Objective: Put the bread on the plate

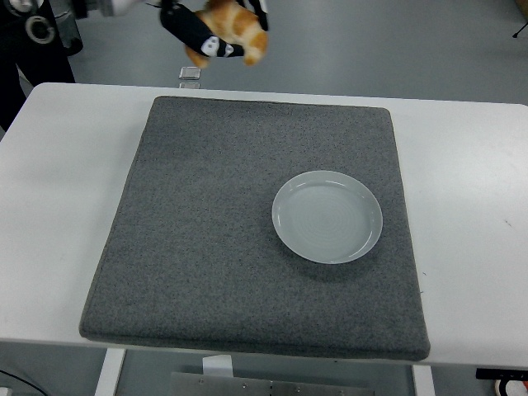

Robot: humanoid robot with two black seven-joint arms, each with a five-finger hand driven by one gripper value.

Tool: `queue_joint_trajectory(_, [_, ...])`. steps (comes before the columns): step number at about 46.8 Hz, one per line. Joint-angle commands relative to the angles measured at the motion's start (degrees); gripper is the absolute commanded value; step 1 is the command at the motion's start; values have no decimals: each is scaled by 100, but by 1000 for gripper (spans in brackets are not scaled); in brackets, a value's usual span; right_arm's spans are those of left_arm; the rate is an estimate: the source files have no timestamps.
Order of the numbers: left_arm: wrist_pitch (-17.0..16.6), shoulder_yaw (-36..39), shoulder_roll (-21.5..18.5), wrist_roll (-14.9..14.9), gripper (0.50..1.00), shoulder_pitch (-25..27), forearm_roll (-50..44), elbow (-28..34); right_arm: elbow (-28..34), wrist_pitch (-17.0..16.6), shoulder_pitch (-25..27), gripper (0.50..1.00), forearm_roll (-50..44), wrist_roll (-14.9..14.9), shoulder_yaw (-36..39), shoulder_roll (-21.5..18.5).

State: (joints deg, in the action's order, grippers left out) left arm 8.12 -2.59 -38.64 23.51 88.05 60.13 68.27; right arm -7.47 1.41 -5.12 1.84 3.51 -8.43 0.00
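Observation:
My left hand is at the top left of the head view, raised high, its black fingers curled around an orange-brown piece of bread. The hand's upper part is cut off by the picture's top edge. A pale round plate lies empty on the grey mat, right of the middle and well below and to the right of the held bread. The right arm does not show.
The grey mat covers most of the white table. A small clear object lies at the table's far edge behind the mat. A dark-clothed person stands at the top left corner.

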Motion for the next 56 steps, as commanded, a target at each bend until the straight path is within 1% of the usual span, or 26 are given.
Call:
queue_joint_trajectory(1, [-56, 12, 338, -22, 500, -59, 7, -68, 0, 0, 2, 930, 0, 1, 0, 0])
queue_joint_trajectory(5, [-100, 12, 874, -40, 500, -103, 7, -182, 0, 0, 2, 932, 0, 1, 0, 0])
queue_joint_trajectory(8, [-135, 21, 1200, -57, 500, -139, 7, -296, 0, 0, 2, 930, 0, 1, 0, 0])
queue_joint_trajectory(14, [-276, 83, 1771, -57, 500, -174, 16, -647, 0, 0, 2, 930, 0, 1, 0, 0])
queue_joint_trajectory(19, [-320, 91, 2228, -49, 500, -393, 77, -973, 0, 0, -7, 930, 0, 1, 0, 0])
queue_joint_trajectory(24, [-416, 118, 2562, -49, 500, -657, 104, -1280, 0, 0, 2, 930, 0, 1, 0, 0])
queue_joint_trajectory(35, [-856, 539, 3020, -49, 500, -1079, 139, -1606, 0, 0, 2, 932, 0, 1, 0, 0])
queue_joint_trajectory(43, [-926, 575, 3301, -49, 500, -1377, 139, -1791, 0, 0, 2, 930, 0, 1, 0, 0])
queue_joint_trajectory(51, [-953, 724, 3363, -49, 500, -1632, 139, -1817, 0, 0, -7, 930, 0, 1, 0, 0])
queue_joint_trajectory(56, [-1076, 760, 3363, -49, 500, -1782, 157, -1826, 0, 0, -7, 930, 0, 1, 0, 0])
